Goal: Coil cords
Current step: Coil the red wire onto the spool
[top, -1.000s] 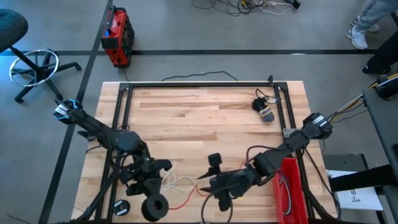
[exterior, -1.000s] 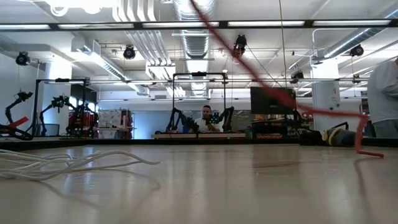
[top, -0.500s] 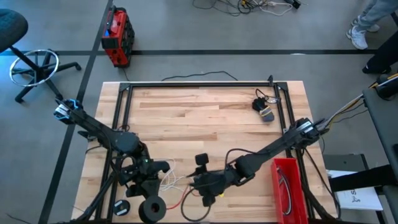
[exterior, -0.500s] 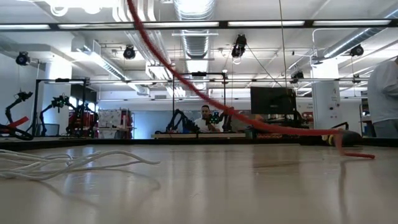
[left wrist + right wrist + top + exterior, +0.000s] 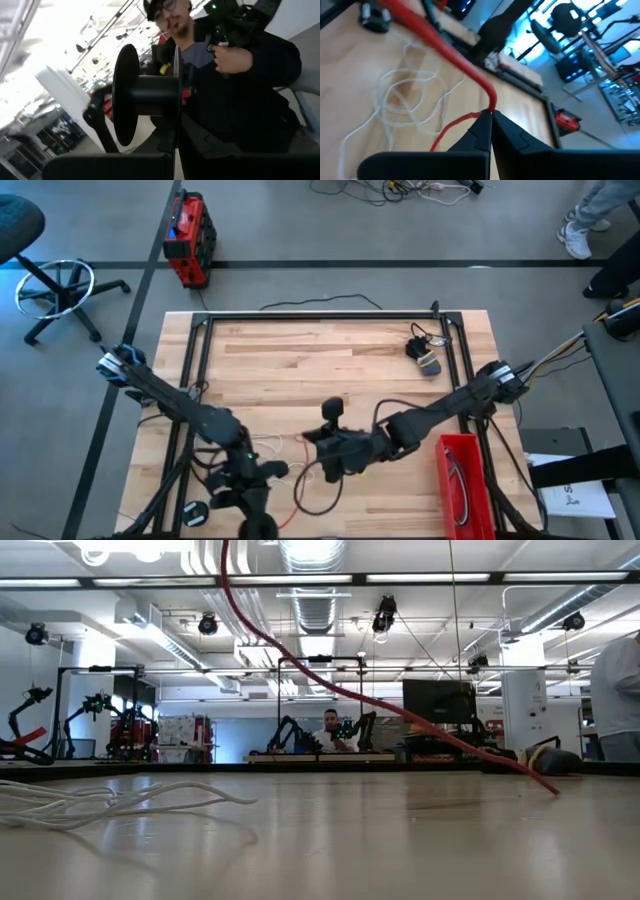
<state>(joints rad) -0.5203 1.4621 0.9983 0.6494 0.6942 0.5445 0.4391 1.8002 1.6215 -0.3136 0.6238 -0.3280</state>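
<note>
The red cord (image 5: 400, 712) slants down from high above to the tabletop, and my right gripper (image 5: 326, 464) is shut on it over the table's near middle. The white cord (image 5: 268, 450) lies in loose loops on the wood between the two arms. At the near edge, my left gripper (image 5: 255, 498) is shut on a black spool (image 5: 145, 95). A small dark bundle of cord (image 5: 425, 356) lies at the far right. My right gripper pinches the red cord (image 5: 489, 106) between its two fingertips. One stretch rises taut and slanting away from the fingers. Another stretch (image 5: 451, 127) drops slack toward the table. My left gripper holds the spool by one thin flange (image 5: 175, 120), whose edge runs down between the two fingers. The spool is lifted clear, its axle lying across the view.
A red bin (image 5: 462, 480) with a cord inside sits at the near right. A black disc (image 5: 195, 513) lies near the left front corner. A black metal frame (image 5: 320, 317) borders the work area. A person stands close beyond the near edge in the left wrist view.
My right gripper has gone left and then toward the far edge, still shut on the red cord. The cord's free end has been dragged across the table and the raised stretch has swung left. My left gripper has carried the spool toward the near edge.
</note>
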